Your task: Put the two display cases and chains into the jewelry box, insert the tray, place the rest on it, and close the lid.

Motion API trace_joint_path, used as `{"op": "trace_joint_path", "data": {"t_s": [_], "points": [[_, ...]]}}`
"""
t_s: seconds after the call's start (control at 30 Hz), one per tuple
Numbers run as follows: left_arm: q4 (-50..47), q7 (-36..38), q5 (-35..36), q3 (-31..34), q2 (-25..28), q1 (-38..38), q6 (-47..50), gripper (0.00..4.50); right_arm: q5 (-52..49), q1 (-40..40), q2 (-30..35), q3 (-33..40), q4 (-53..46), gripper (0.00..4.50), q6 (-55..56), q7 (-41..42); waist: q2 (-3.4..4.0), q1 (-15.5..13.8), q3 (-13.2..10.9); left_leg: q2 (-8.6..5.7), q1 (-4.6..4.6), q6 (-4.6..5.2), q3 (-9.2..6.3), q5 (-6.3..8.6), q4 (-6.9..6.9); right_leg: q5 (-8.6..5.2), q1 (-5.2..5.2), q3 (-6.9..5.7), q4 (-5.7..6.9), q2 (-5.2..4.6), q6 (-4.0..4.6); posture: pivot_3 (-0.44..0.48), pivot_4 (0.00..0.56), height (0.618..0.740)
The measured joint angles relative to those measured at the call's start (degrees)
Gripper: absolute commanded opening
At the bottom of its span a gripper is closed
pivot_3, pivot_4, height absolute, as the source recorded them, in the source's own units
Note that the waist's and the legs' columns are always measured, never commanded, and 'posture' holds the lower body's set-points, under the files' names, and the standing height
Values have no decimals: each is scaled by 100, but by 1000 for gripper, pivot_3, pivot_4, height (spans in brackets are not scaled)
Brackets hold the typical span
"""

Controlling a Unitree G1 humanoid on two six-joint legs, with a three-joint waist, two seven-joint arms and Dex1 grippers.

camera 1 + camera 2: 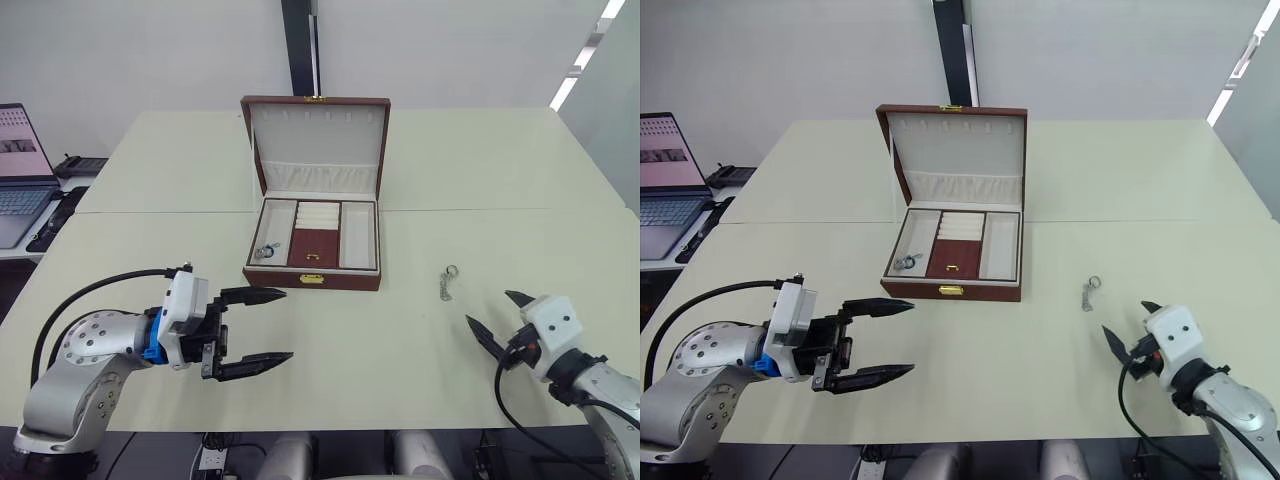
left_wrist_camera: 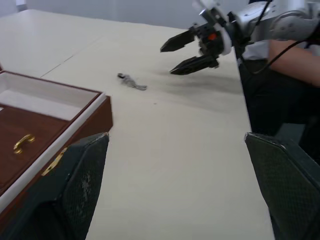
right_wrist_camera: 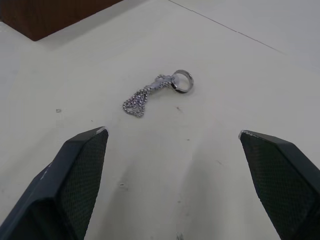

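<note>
The jewelry box (image 1: 313, 248) is seen at the centre of the frame on the cream table (image 1: 420, 340), a rectangular case of reddish-brown wood with a gold clasp on its front wall. Its lid (image 1: 317, 146) is raised upright at the back, showing a cream lining with a gathered pocket along the lower edge. The tray (image 1: 318, 236) is seated inside the box, its cream compartments set around a brown centre panel with a small gold pull; its long axis runs across the frame. One silver trinket (image 1: 264, 251) lies in the tray's left compartment.

The other silver trinket (image 3: 159, 91) is found right of centre on the bare table, well apart from the box. It is made of a smooth metal ring and a short beaded chain, its long axis running roughly towards and away from the camera, ring end farther away.

The left gripper (image 1: 252, 328) is held at the lower left, fingers spread wide and empty, their pads finely textured. The right gripper (image 1: 495, 318) is held at the lower right, also wide open and empty, near the loose trinket.
</note>
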State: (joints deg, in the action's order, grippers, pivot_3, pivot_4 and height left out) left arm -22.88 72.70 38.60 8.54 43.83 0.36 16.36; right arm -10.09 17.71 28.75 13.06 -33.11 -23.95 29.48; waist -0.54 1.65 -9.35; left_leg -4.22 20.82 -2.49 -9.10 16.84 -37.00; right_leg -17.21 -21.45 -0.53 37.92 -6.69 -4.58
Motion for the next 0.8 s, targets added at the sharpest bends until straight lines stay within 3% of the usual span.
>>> {"op": "trace_joint_path", "data": {"t_s": [0.33, 0.77, 0.8], "points": [[108, 30, -24, -203, -141, -341, -58, 4500, 449, -779, -711, -1067, -305, 4454, -1424, -1214, 1, 1, 0, -2, 1, -13, -3, -7, 0, 0, -4, 2, 0, 1, 0, 0, 150, 740], [256, 23, -266, -326, -357, -181, -429, 4500, 636, -1906, -1622, -1106, 441, 4454, -2503, -2216, 1, 9, 1, 0, 1, -14, -2, -8, 1, 0, -10, 4, 3, 3, 1, 0, 150, 740], [257, 20, -284, -328, -358, -175, -442, 4500, 639, -1946, -1635, -1106, 450, 4281, -2553, -2232, 2, 11, 1, 0, 1, -14, -2, -8, 1, 0, -10, 4, 3, 3, 1, 0, 150, 740]]}}
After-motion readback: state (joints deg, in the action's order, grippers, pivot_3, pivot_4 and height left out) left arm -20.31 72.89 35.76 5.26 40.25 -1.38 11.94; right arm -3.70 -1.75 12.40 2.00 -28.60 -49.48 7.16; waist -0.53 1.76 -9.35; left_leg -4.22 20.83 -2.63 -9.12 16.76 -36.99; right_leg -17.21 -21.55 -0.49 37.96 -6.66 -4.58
